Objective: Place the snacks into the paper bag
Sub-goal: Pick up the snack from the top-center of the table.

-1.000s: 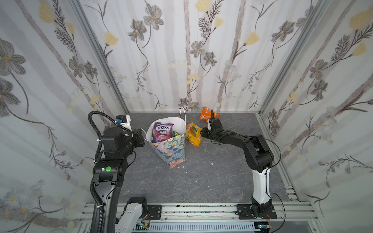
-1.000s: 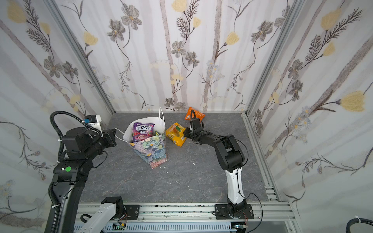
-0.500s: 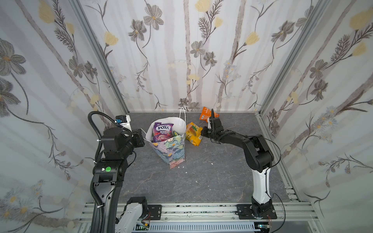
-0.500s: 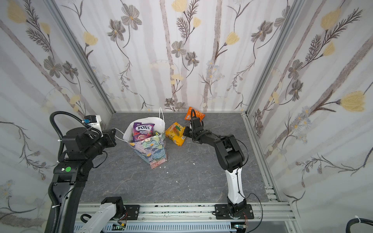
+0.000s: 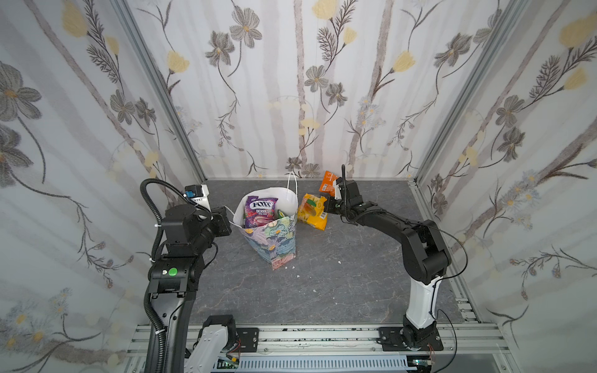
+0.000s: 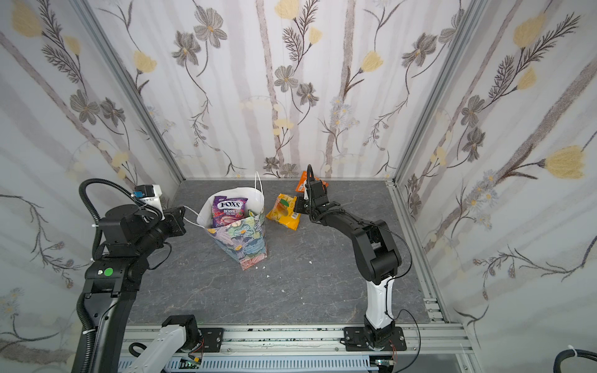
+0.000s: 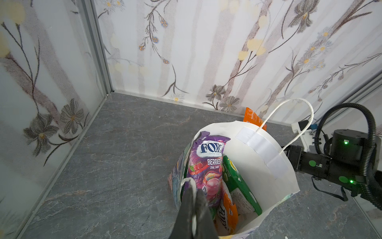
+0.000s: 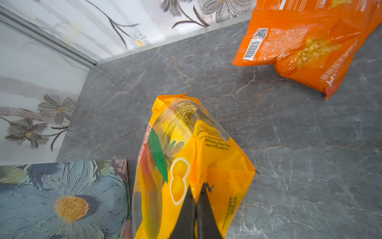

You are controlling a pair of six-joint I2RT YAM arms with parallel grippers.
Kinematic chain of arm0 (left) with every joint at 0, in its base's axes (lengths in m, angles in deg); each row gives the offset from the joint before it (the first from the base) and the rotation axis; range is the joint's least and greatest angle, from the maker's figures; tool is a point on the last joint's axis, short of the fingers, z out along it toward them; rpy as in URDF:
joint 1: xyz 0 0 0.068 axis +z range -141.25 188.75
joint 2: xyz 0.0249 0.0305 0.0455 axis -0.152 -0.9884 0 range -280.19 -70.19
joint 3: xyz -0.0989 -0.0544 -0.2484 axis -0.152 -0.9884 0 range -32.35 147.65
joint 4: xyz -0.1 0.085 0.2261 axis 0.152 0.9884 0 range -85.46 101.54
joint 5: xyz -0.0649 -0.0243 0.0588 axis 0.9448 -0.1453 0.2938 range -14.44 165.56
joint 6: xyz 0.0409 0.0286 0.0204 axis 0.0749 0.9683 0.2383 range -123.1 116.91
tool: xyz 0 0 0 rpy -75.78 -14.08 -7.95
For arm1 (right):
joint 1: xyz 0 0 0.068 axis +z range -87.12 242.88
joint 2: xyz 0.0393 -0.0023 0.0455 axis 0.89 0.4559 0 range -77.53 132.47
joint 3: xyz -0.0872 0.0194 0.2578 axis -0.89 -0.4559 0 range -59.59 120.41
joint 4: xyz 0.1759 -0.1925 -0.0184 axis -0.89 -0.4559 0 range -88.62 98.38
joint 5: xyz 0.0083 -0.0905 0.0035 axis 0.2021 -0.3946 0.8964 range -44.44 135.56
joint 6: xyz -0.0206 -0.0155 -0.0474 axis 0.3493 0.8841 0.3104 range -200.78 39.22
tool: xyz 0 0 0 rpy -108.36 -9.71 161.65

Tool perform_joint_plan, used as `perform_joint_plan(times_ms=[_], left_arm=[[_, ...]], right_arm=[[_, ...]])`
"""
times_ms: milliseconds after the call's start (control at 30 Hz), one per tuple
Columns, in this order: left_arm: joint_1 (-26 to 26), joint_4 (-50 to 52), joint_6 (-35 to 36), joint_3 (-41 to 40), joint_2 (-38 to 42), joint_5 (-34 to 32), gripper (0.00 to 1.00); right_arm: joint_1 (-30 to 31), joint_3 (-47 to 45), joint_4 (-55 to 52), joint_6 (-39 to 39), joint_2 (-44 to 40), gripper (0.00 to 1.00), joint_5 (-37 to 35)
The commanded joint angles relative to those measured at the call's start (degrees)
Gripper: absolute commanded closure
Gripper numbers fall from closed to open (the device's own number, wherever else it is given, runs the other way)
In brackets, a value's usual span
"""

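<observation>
the paper bag [image 5: 274,239] is stood upright on the tabletop [image 5: 323,284], and its handle is pinched by the fully closed left claw [image 7: 194,187]. a purple fox's packet [image 7: 206,165] and a green packet [image 7: 237,186] are seen inside the bag. just beside the bag, a yellow packet [image 8: 186,144] is clamped at its edge by the fully closed right claw [image 8: 196,187]. an orange packet [image 8: 299,41] is left farther from the bag.

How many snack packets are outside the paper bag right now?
2. A yellow packet is beside the bag, pinched by the right gripper. An orange packet lies by the back wall. Others could be hidden behind the bag.
</observation>
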Motion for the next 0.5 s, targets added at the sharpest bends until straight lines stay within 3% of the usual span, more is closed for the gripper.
perform_joint_plan(times_ms=[0, 267, 467], left_arm=[[0.1, -1.96, 0.58, -0.01, 0.11, -0.43, 1.0], [0.1, -2.08, 0.62, 0.43, -0.35, 0.13, 1.0], [0.1, -2.11, 0.62, 0.42, -0.6, 0.45, 1.0]], right_arm=[[0.67, 1.6, -2.12, 4.33, -2.38, 1.0, -3.43], [2.65, 2.67, -6.88, 7.99, -7.59, 1.0, -9.79], [3.29, 2.69, -8.15, 9.52, -10.55, 1.0, -10.33]])
